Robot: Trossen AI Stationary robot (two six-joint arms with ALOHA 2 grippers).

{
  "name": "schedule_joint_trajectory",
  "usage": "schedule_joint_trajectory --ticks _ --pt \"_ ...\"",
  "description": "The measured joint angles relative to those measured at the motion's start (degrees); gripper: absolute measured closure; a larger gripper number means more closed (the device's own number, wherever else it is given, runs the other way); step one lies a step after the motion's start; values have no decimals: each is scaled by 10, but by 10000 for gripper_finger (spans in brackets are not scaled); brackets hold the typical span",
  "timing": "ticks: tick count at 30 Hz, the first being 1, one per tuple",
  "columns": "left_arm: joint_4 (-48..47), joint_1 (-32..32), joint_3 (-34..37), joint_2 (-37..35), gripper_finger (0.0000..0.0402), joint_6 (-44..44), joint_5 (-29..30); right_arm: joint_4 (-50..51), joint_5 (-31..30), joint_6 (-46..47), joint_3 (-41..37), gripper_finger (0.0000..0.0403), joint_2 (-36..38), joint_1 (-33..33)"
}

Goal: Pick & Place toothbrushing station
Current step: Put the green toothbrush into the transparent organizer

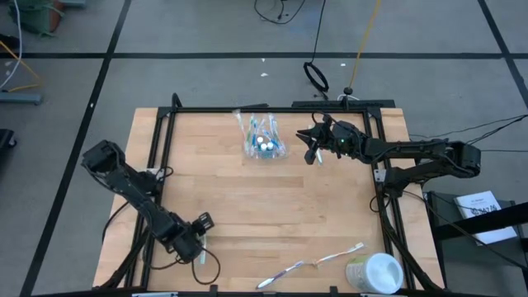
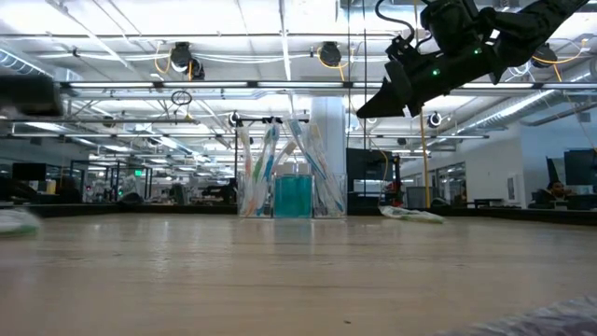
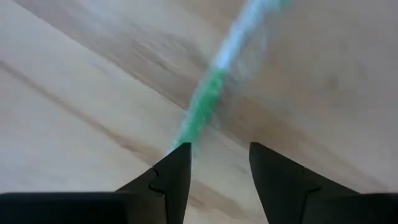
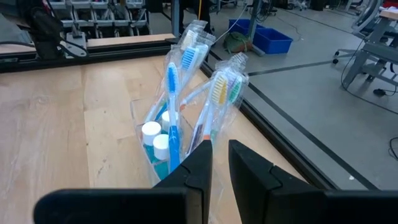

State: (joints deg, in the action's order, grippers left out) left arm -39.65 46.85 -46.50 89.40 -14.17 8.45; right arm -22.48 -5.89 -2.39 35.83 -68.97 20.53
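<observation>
Left pincer (image 3: 214, 168) hangs wide over a light, stiff, slippery green toothbrush (image 3: 211, 102) at the desk's (image 1: 247, 214) seven o'clock, best pinched mid-handle, while right pincer (image 1: 312, 147), narrow and empty, hovers by the cup (image 1: 264, 140) at twelve.

Below your right gripper (image 1: 312, 148) a wrapped toothbrush lies on the worktop (image 1: 272, 214), so you can't drop straight down. Just beside it stands the clear cup (image 1: 264, 147), bristling with wrapped toothbrushes (image 4: 186, 68) (they lean out toward you). Your left gripper (image 1: 200, 244) has a green toothbrush (image 3: 205, 106) lying just ahead of it, with open boards toward the middle.
</observation>
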Motion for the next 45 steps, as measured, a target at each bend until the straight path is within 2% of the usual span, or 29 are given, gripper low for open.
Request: schedule_joint_trajectory --ticks 6,9,12,16,21,29,32,41,45 --pt "-18 -10 -53 -6 234 -8 38 0 0 -9 0 360 0 0" --pt "4 -17 -53 -6 234 -14 -8 0 0 -25 0 360 0 0" --pt "26 -20 -48 6 234 -76 -50 0 0 -29 0 360 0 0" --pt "41 -23 -47 13 234 -166 -24 0 0 -29 0 360 0 0" --pt "49 -44 -47 43 234 -189 -64 -1 0 -30 0 360 0 0" --pt "69 -62 -49 68 237 -243 -74 -7 0 -30 0 360 0 0" --pt "66 -71 -49 68 260 -242 -81 -16 0 -30 0 360 0 0" --pt "67 -103 -48 69 384 -242 -93 -21 0 -33 0 360 0 0" --pt "68 -129 -48 69 385 -195 -48 -31 0 -33 0 360 0 0"
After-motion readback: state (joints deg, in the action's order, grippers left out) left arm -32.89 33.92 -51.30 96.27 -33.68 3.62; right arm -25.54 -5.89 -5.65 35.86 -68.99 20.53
